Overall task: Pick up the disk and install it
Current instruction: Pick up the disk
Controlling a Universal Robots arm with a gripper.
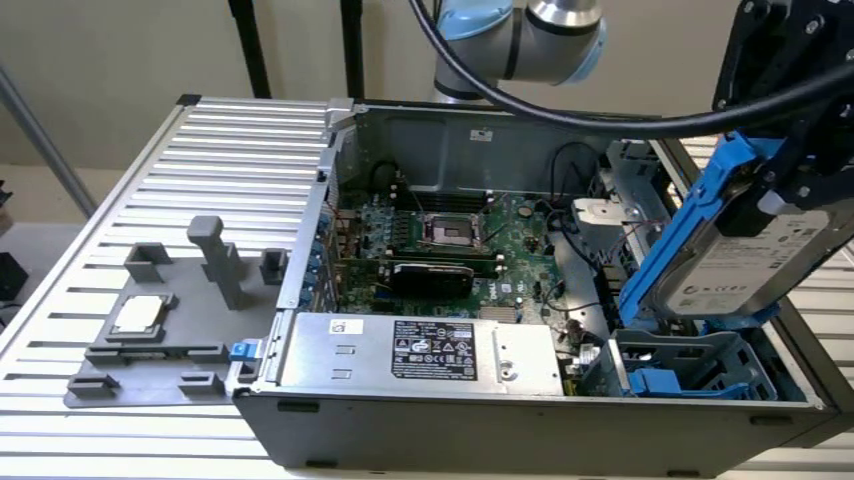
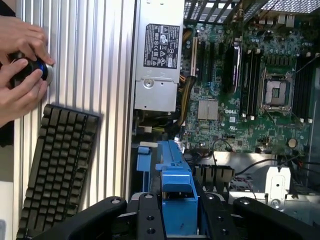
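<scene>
Open grey metal computer case [image 1: 534, 440] on slatted table [image 1: 134, 430]; inside, green motherboard [image 2: 235, 100] printed "DELL", silver power supply [image 1: 414, 355] with black label, print unreadable. Silver-grey white-labelled hard disk [image 1: 747, 260] with blue rails, tilted, pinched in jaws of black gripper [image 1: 787, 195], above blue plastic drive cage [image 1: 694, 375].

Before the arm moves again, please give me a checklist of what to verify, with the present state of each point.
1. Grip: gripper shut on the disk: ok.
2. Disk above the blue drive cage, not inside it: ok.
3. Disk lined up with the cage: tilted, cannot tell.
4. Cage slot free: cannot tell.
5. Person's hands away from the computer case: ok.
</scene>
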